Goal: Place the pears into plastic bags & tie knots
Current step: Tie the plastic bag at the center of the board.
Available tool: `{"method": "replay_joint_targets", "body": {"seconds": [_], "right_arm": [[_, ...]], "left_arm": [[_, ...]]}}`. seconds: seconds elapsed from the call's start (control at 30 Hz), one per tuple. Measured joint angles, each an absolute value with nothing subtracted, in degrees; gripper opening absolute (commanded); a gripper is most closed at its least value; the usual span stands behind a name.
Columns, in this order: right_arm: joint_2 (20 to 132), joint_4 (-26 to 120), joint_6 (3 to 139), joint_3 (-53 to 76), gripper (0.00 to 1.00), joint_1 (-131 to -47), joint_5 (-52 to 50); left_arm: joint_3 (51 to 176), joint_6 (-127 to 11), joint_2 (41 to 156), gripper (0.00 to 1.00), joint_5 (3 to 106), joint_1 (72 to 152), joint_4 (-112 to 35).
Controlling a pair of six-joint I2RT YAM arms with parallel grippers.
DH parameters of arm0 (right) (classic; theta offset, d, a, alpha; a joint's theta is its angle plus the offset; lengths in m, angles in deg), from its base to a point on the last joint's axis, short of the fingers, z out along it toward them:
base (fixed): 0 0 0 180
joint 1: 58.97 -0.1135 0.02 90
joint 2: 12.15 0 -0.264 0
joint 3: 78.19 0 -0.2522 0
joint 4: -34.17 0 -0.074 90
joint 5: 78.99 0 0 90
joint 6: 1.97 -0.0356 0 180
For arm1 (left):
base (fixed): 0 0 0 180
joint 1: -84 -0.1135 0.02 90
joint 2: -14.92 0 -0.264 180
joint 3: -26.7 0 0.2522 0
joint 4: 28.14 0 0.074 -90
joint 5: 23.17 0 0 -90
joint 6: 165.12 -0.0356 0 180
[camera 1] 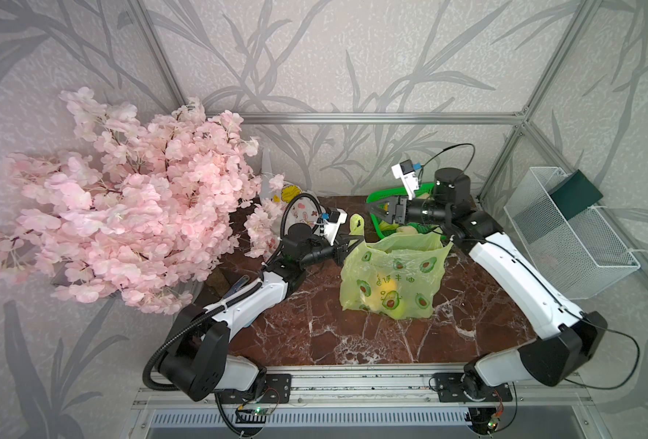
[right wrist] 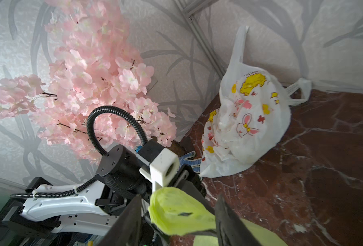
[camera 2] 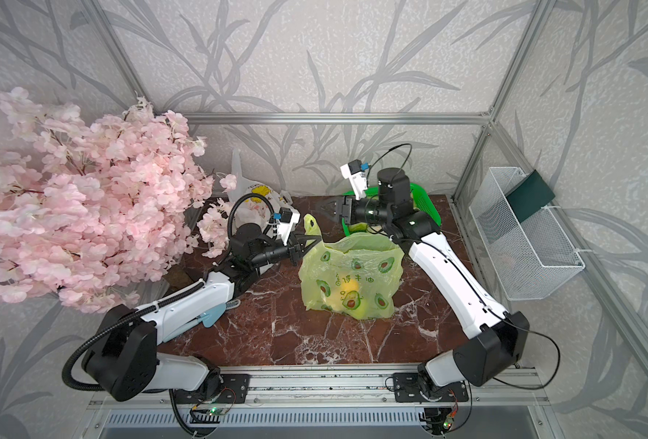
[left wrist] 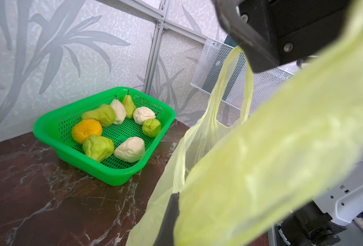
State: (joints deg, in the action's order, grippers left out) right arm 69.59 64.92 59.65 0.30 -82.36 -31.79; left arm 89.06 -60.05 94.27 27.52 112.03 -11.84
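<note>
Pears (left wrist: pixel 100 115) in the basket (left wrist: pixel 112 175) show plainly only from the left wrist.

Left arm (camera 1: pixel 239 300) and right arm (camera 1: pixel 516 281) reach inward, left fingers (camera 1: pixel 351 240) pressed together, right fingers (right wrist: pixel 229 221) apart.

We look down in both top views from high over the robot's front edge, taking in the whole tabletop (camera 1: pixel 315 342) and the back wall — nearly the same frame. The left wrist camera sits close, facing across to the green basket (left wrist: pixel 48 130); the right wrist camera faces the other way, toward the white bag (right wrist: pixel 261 132). All four share the yellow-green bag (camera 1: pixel 391 281).
</note>
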Motion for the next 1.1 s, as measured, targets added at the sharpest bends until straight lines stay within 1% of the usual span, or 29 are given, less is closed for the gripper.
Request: {"method": "replay_joint_targets", "body": {"seconds": [0.13, 0.27, 0.3, 0.37, 0.5, 0.53, 0.63, 0.7, 0.87, 1.1], "right_arm": [[57.2, 67.8, 61.3, 7.3, 0.59, -72.7, -31.2], [45.8, 70.0, 62.3, 15.3, 0.57, -60.3, -32.0], [44.3, 70.6, 62.7, 16.9, 0.59, -58.3, -31.9], [41.5, 72.1, 64.5, 20.3, 0.65, -55.7, -30.7], [40.3, 70.5, 65.9, 28.0, 0.74, -54.9, -29.4], [40.8, 69.1, 66.0, 30.1, 0.77, -54.8, -29.4], [45.0, 64.1, 65.6, 33.9, 0.82, -55.6, -29.0], [48.4, 61.5, 65.6, 34.5, 0.83, -57.1, -28.0], [54.7, 53.4, 67.1, 34.4, 0.84, -64.5, -23.8], [66.7, 43.1, 69.2, 31.0, 0.82, -66.8, -18.8]], "left_arm": [[89.1, -60.6, 92.8, 0.00, 29.9, 111.0, -14.8], [89.1, -60.4, 92.8, 0.00, 31.8, 109.4, -17.2], [89.0, -60.4, 92.8, 0.00, 32.2, 109.0, -17.8], [88.7, -60.1, 92.7, 0.00, 32.5, 108.3, -18.1], [87.9, -59.6, 92.5, 0.00, 32.4, 107.7, -18.4], [87.8, -59.5, 92.5, 0.00, 32.4, 107.7, -18.4], [87.5, -59.1, 92.1, 0.00, 32.2, 107.7, -18.4], [87.3, -59.0, 91.8, 0.00, 32.2, 107.7, -18.4], [87.2, -58.6, 91.4, 0.00, 32.0, 107.7, -18.4], [87.2, -58.5, 91.3, 0.00, 31.2, 107.7, -18.4]]}}
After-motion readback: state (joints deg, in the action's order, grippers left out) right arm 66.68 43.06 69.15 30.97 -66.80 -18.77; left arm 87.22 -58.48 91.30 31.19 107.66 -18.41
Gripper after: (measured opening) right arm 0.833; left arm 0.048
